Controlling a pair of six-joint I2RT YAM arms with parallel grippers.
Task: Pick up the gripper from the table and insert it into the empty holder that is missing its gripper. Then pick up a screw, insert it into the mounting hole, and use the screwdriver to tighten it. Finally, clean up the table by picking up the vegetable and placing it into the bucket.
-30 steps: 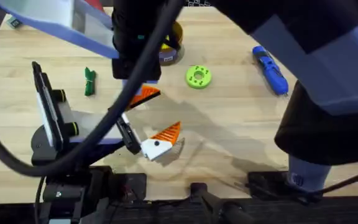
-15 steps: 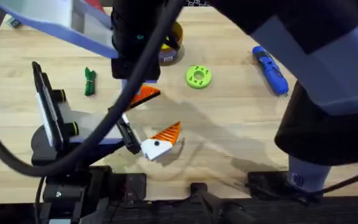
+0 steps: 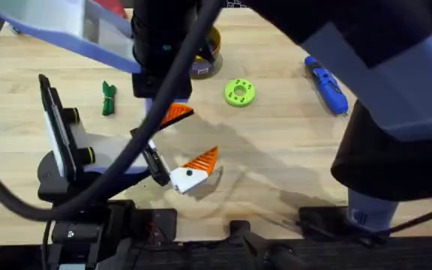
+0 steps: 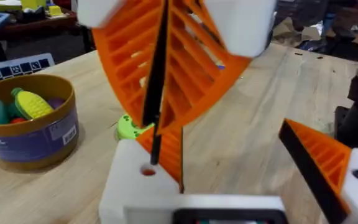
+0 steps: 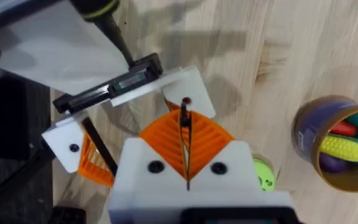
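Right jaws pinching shut on the screw, hanging it just above mounting hole near counter front edge. Left jaws gaping wide, gripping nothing. Best approach, likely: keeping screw upright, easing straight down into mounting hole.

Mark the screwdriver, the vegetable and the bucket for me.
screwdriver (image 3: 325,85), overhead view, middle of the blue body.
vegetable (image 3: 108,98), overhead view, centre of the green piece.
bucket (image 4: 36,138), left wrist view, purple-labelled outer wall.
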